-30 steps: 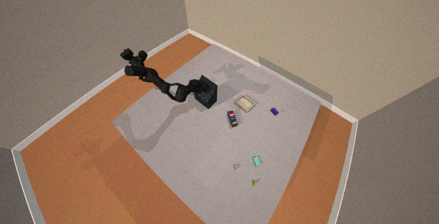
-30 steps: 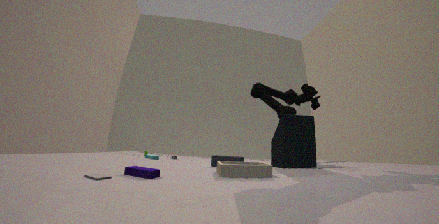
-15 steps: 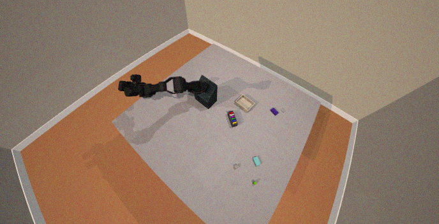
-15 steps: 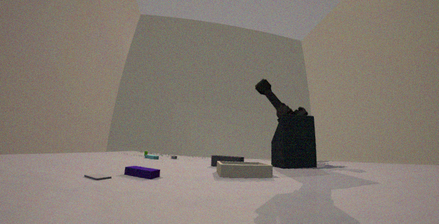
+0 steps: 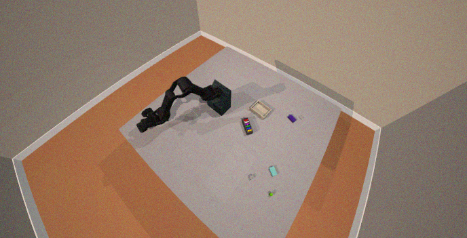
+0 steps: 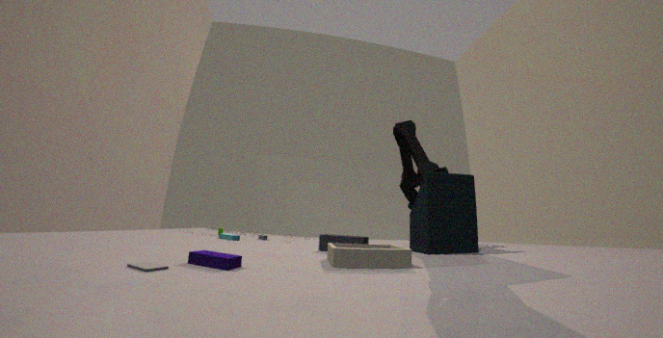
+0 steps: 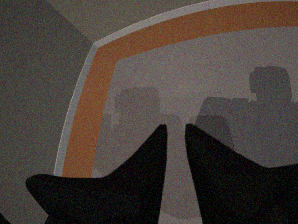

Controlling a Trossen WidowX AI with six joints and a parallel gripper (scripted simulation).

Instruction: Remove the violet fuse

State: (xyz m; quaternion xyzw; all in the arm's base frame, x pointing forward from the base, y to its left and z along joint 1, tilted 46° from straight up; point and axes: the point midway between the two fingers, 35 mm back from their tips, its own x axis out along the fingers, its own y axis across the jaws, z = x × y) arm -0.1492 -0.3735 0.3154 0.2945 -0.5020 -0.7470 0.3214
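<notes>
The robot arm (image 5: 176, 95) is looking black all over, with no bright marks showing on it. It is made of chunky links joined by rounder, fatter parts at the bends. It is sitting on a dark blue-green box (image 5: 220, 97) with flat sides and sharp corners. At the far end, the gripper (image 5: 142, 126) is looking like a lumpy black block. From the wrist view, its two fingers are showing as flat black shapes, wide at the bottom and getting thin at pointed tips. Any screws or cables are too small to see.
</notes>
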